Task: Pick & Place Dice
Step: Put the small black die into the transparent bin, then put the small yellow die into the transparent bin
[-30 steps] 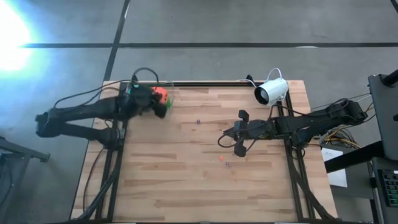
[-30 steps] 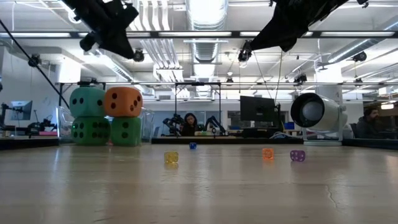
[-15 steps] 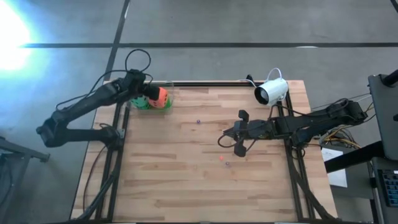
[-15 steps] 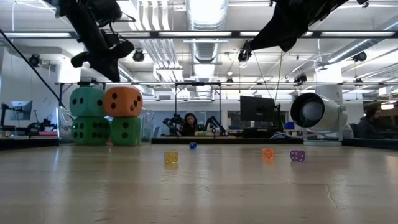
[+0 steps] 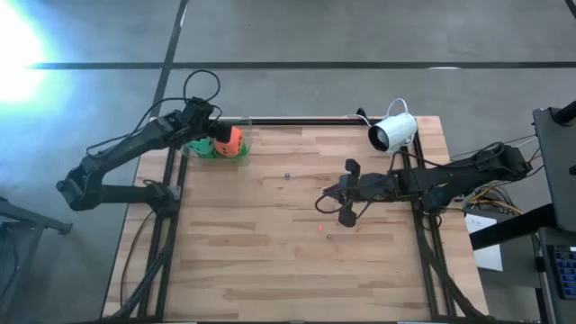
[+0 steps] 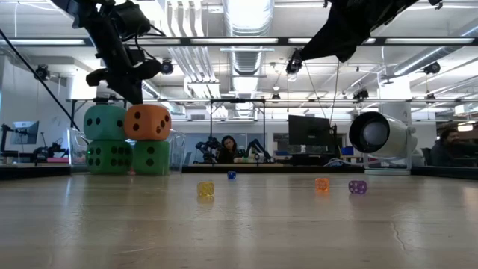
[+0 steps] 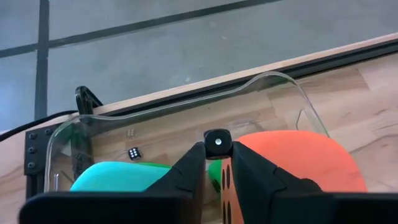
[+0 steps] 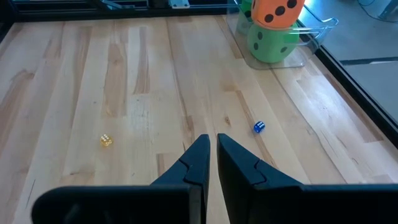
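Four big soft dice stand stacked in a clear tray [image 7: 275, 81] at the table's far left: teal [image 6: 104, 122] and orange-red [image 6: 148, 122] on top of two green ones [image 6: 109, 156] [image 6: 151, 157]. The top pair also shows in the left wrist view, teal [image 7: 115, 174] and orange-red [image 7: 292, 155]. My left gripper [image 7: 217, 150] hangs over the stack [image 5: 225, 142], shut on a small black die [image 7: 217, 142]. Another tiny black die [image 7: 134, 153] lies on the tray floor. My right gripper [image 8: 213, 140] hangs shut over mid-table. My left gripper pinches the small black die by two opposite faces [image 7: 217, 142] between the free ends of its two fingers. The fingers slant down toward the table's far edge. The die hangs clear of everything, above the tray and just over the big dice.
Tiny loose dice lie on the wood: yellow [image 6: 205, 190], blue [image 8: 259, 127], orange [image 6: 322, 184], purple [image 6: 357, 187]. A white camera [image 5: 393, 133] stands at the far right. A black rail runs along the far edge [image 5: 306, 120].
My left arm has swung toward the table's far edge and sunk a little, carrying its gripper across to the far side of the dice stack; in the last half second it has hardly moved. The stacked dice and my right arm have kept still.
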